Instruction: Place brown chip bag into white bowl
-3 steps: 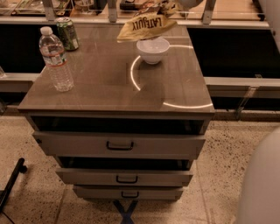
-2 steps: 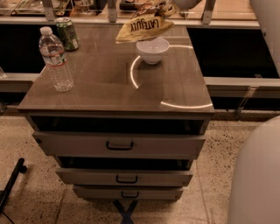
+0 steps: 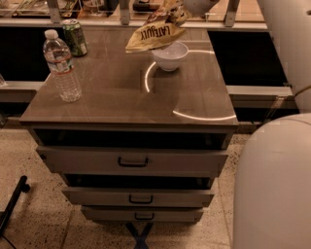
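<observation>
The bag (image 3: 153,33) is being let go by the gripper (image 3: 183,7) at the far edge and, overhanging the bowl (image 3: 170,57), could be tipped out.

I am working in an office-like workspace.
A drawer cabinet (image 3: 131,163) is standing on speckled floor (image 3: 43,194); my gripper (image 3: 194,6) is hanging above the worktop's (image 3: 116,97) far edge.

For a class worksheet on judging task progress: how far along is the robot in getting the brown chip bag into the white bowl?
Done: the brown chip bag is up off the cabinet top, being let go at its upper end by the gripper at the top edge of the view. In hand: it hangs tilted over the white bowl, its pale end reaching left past the rim. Left: its landing in the bowl.
</observation>
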